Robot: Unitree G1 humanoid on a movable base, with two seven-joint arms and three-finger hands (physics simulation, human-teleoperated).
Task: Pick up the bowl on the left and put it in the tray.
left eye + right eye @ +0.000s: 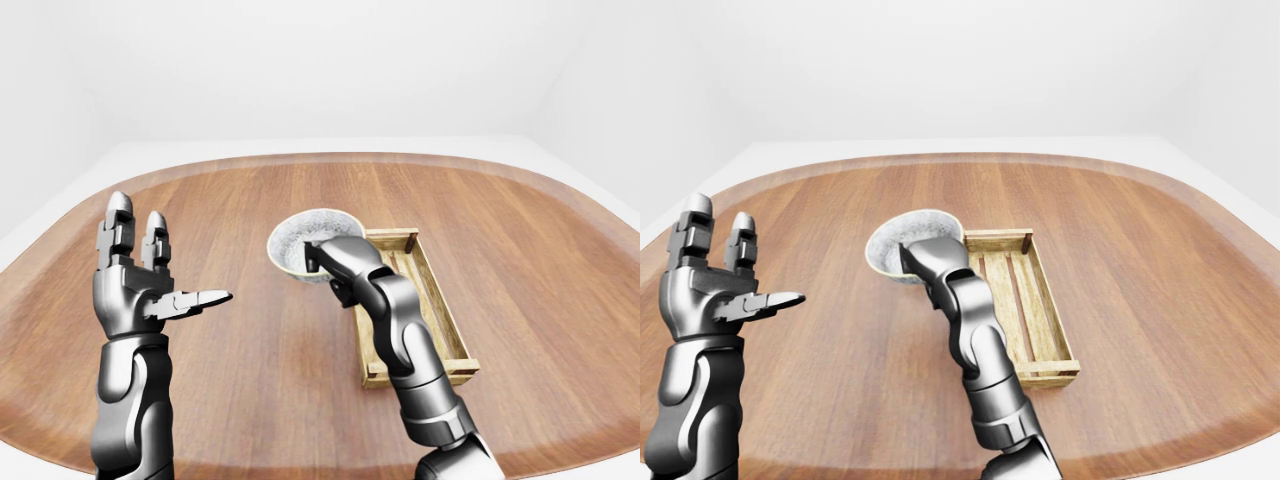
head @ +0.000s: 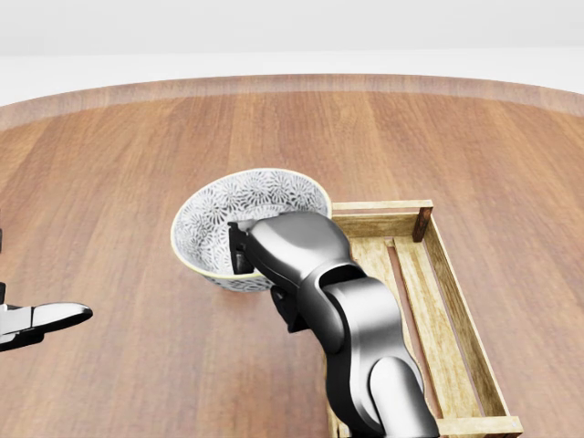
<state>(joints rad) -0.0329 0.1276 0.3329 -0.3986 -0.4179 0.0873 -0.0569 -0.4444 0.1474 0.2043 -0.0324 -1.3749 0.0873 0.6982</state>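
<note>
The patterned white bowl (image 2: 228, 214) hangs in the air, tilted, just left of the wooden tray's top-left corner in the head view. My right hand (image 2: 241, 250) is shut on the bowl's near rim, the fingers inside and the thumb under it. The slatted tray (image 2: 465, 315) lies on the table right of the bowl, with nothing in it; my right forearm covers its lower-left part. In the left-eye view my left hand (image 1: 165, 262) stands raised and open at the left, far from the bowl (image 1: 300, 238).
The round wooden table (image 2: 119, 173) stretches wide on all sides. The chocolate pudding box seen earlier is hidden behind the raised bowl. White floor and walls lie beyond the table's edge.
</note>
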